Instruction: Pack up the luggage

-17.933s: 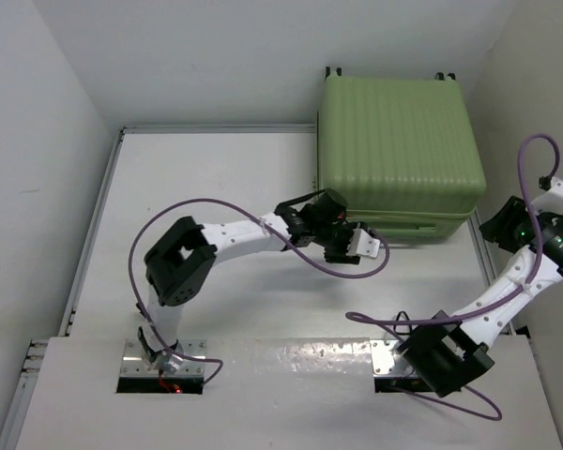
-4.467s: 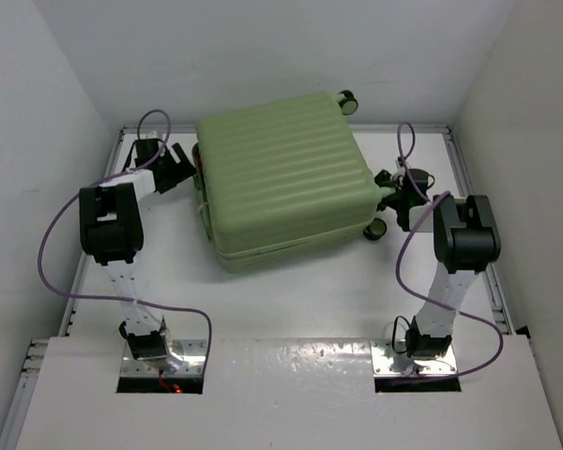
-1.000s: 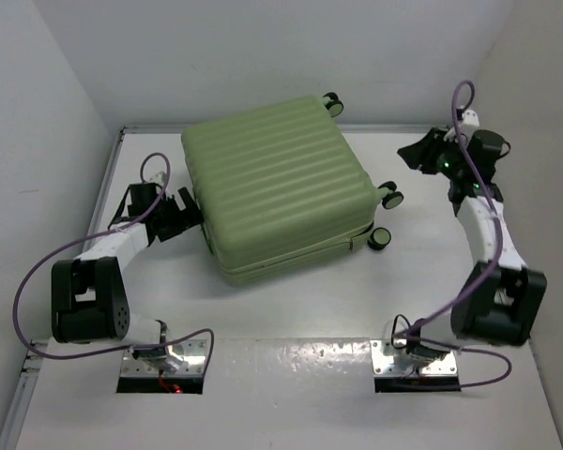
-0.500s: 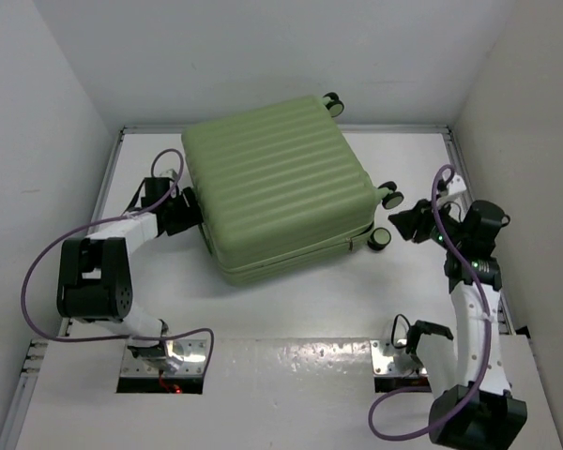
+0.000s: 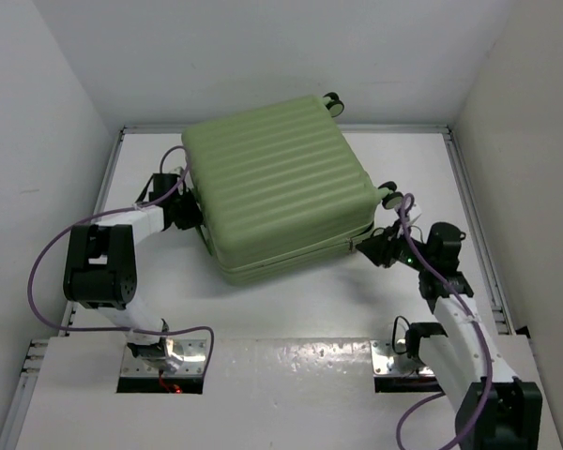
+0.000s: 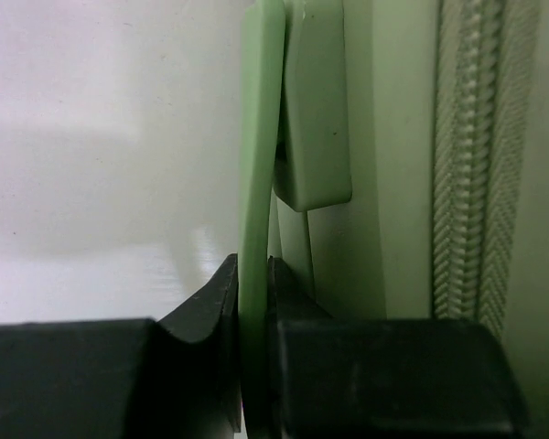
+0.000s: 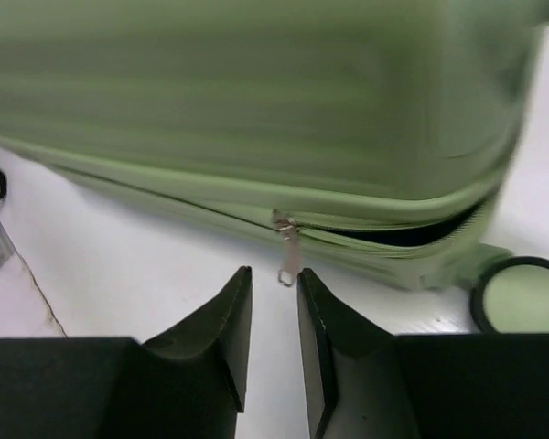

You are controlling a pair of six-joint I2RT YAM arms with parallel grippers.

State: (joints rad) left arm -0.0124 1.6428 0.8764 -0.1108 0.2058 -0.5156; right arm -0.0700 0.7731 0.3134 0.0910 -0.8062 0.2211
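The luggage [image 5: 277, 183], a light-green ribbed hard-shell case, lies flat mid-table with its lid down. My left gripper [image 5: 190, 214] is at its left side. In the left wrist view that gripper [image 6: 252, 265] is shut on the thin green side handle [image 6: 261, 137], next to the zipper track [image 6: 476, 155]. My right gripper [image 5: 364, 244] is at the case's near right corner. In the right wrist view this gripper [image 7: 274, 273] is open only narrowly, and the metal zipper pull [image 7: 288, 251] hangs just beyond its tips, ungripped. To the right of the pull the seam [image 7: 421, 233] gapes dark.
Black-and-green wheels stick out at the case's right side [image 5: 391, 195] and far corner [image 5: 333, 101]; one wheel [image 7: 522, 293] lies close to my right fingers. White walls enclose the table on three sides, and a raised rim [image 5: 108, 187] runs along its left edge.
My left gripper moved in and shut on the side handle. The right arm swung down from the far right to the case's near right corner, its jaws narrowing by the zipper pull.
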